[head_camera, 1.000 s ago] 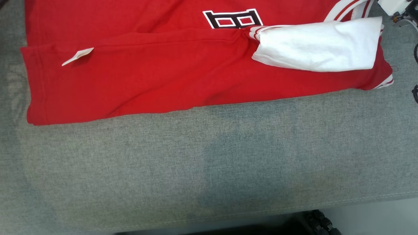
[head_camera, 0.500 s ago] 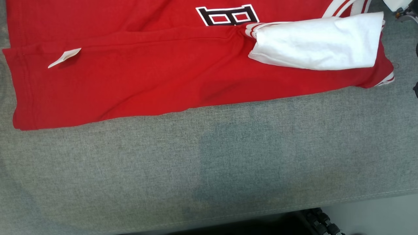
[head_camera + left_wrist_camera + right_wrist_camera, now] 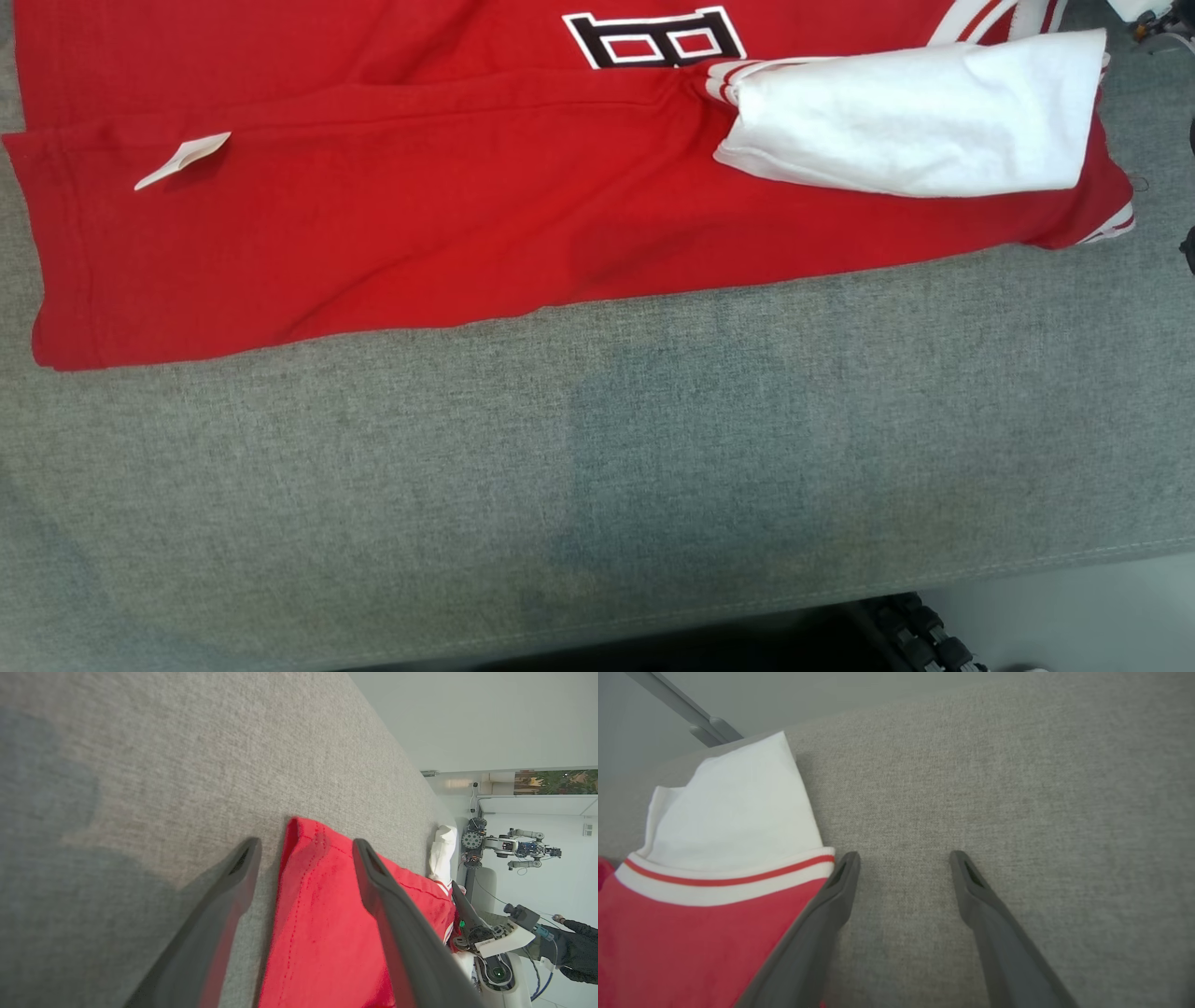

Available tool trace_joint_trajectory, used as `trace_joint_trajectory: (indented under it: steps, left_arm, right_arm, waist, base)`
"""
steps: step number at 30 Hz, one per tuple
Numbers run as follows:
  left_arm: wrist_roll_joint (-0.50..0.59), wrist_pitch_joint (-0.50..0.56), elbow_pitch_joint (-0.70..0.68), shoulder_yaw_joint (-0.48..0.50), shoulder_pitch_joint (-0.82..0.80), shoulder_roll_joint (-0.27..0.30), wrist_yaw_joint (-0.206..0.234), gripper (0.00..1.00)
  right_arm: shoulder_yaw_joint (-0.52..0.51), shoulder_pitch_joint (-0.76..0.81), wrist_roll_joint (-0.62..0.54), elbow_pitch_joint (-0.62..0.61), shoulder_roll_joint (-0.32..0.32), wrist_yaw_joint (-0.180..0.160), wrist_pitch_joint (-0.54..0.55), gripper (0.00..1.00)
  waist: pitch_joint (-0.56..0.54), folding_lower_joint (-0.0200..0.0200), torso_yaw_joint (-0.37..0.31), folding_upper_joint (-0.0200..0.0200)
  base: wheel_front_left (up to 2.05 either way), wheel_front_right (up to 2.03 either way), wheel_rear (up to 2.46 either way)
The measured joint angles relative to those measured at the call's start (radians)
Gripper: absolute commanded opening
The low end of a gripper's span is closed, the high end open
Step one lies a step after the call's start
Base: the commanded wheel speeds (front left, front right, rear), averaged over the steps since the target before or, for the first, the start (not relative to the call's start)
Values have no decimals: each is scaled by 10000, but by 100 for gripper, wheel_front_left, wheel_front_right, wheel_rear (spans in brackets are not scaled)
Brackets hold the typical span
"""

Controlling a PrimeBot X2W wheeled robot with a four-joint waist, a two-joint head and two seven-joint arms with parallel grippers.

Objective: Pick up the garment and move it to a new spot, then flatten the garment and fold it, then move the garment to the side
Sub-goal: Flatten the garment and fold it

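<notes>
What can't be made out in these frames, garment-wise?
- Garment: far part cut off by the head view's top edge.
- Black-and-white print: cut off by the garment's fold, unreadable.
- White tag: head view, any text too small.
- Left gripper: left wrist view, open astride the garment's corner; contact unclear.

Robotics lab, not a home. Another robot arm (image 3: 509, 845) sits on a post against a plain white wall (image 3: 467, 718). Loose cables (image 3: 488, 893) run past the edge of the grey fabric-covered surface (image 3: 653, 448). A person's dark sleeve (image 3: 572, 952) is near the rig.
</notes>
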Motion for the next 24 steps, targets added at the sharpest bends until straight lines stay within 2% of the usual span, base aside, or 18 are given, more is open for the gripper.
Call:
trace_joint_trajectory:
  steps: [13,14,15,16,18,22,23,24]
  left_arm:
    - [15,382,-67,-280,-214,-140,0,100]
    - [13,439,-94,-313,-215,-153,0,85]
    - [13,516,-115,-359,-216,-161,0,78]
    - [15,531,-127,-414,-216,-169,0,64]
    - [15,619,-128,-497,-216,-184,2,51]
    - [15,646,-127,-522,-216,-230,2,38]
    - [15,648,-127,-529,-215,-244,2,31]
    - [15,648,-128,-529,-214,-265,2,17]
  right_arm:
    - [21,-74,0,238,151,123,-138,100]
    - [21,-75,0,253,155,128,-142,100]
    - [23,-76,0,274,157,163,-148,100]
    - [25,-77,0,290,159,165,-148,100]
    - [35,-81,0,332,165,171,-153,100]
    - [54,-82,0,412,167,244,-221,100]
    - [61,-82,0,431,167,245,-221,100]
    - [65,-83,0,447,167,247,-221,100]
  waist:
    - [12,0,-122,0]
    - [8,0,-123,0]
    - [4,0,-122,0]
    - [-2,0,-120,0]
    - [-18,0,-114,0]
    - [-46,0,-94,0]
    - [-56,0,-86,0]
    - [-66,0,-76,0]
  base:
    - [0,0,0]
    - [0,0,0]
    - [0,0,0]
    - [0,0,0]
    - [0,0,0]
    - [0,0,0]
    - [0,0,0]
    - [0,0,0]
